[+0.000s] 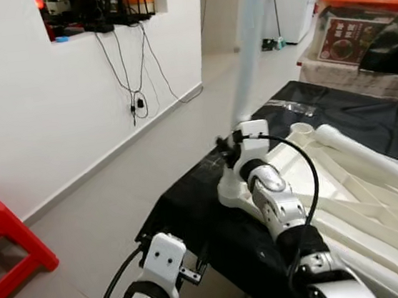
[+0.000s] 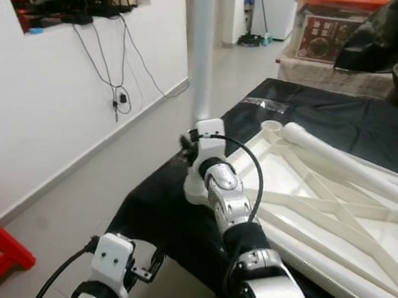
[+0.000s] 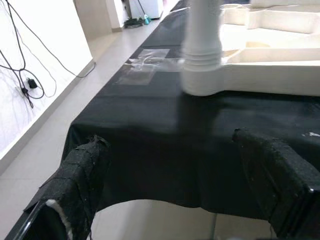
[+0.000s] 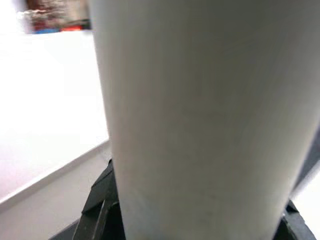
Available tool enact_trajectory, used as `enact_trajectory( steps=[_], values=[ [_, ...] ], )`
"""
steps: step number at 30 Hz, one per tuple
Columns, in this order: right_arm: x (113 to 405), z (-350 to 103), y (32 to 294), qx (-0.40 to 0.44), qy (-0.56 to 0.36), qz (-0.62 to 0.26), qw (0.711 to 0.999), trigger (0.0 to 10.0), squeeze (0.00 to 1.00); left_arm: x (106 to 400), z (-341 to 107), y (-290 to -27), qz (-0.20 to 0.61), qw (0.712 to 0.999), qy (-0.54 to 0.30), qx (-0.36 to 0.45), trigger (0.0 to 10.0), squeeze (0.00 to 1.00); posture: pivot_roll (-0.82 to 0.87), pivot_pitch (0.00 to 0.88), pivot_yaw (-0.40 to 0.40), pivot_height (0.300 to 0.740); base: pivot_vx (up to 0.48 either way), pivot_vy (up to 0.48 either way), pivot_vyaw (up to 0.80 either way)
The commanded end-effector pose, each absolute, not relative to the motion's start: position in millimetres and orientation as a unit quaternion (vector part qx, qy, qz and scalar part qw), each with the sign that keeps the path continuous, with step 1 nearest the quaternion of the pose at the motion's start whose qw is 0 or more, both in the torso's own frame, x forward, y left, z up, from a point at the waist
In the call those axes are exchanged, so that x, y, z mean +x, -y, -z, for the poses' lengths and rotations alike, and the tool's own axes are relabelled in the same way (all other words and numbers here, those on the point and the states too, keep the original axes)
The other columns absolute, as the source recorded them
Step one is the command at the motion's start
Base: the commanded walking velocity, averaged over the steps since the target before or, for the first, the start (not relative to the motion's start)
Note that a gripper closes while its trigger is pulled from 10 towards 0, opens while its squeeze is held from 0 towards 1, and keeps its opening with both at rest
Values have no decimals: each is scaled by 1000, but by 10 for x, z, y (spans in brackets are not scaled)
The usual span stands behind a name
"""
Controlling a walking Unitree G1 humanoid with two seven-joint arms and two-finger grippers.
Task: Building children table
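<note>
Holding the white leg low down, the right tool stood it in the tabletop's corner; it looked light, stiff, slippery. The left tool waited open beside the tabletop.

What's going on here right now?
The robot is assembling a white tabletop that lies upside down on a black-covered surface. The right end effector grips an upright white leg standing in the corner socket nearest the robot. The left end effector hangs open beside the near edge of the surface, holding nothing. Another leg lies across the tabletop.
</note>
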State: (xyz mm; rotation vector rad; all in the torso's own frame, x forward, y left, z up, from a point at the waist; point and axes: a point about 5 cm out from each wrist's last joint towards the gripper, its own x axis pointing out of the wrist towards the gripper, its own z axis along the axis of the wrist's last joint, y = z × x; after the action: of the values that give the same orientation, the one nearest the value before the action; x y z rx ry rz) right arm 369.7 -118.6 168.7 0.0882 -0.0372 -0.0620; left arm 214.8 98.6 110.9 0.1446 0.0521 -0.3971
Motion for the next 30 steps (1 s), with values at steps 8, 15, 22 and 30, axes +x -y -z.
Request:
enact_trajectory(
  steps=[8, 15, 22, 30],
  values=[
    [3527, -1641, 1000, 102, -12, 156, 982, 0, 0, 2164, -1078, -998, 197, 977, -34, 74, 10000, 0, 191, 0, -85, 740, 0, 0, 0],
    [3457, -1662, 821, 118, 7, 73, 990, 10000, 1000, 2165, -1080, -1002, 196, 977, -34, 72, 10000, 0, 182, 0, -81, 740, 0, 0, 0],
    [3540, -1817, 865, 156, 68, -55, 984, 10000, 0, 2174, -1079, -994, 197, 977, -34, 71, 10000, 0, 181, 1, -83, 740, 0, 0, 0],
    [3679, -1907, 929, 122, 35, -372, 920, 10000, 0, 2183, -1078, -998, 198, 977, -35, 72, 10000, 0, 182, 1, -79, 740, 0, 0, 0]
  ],
)
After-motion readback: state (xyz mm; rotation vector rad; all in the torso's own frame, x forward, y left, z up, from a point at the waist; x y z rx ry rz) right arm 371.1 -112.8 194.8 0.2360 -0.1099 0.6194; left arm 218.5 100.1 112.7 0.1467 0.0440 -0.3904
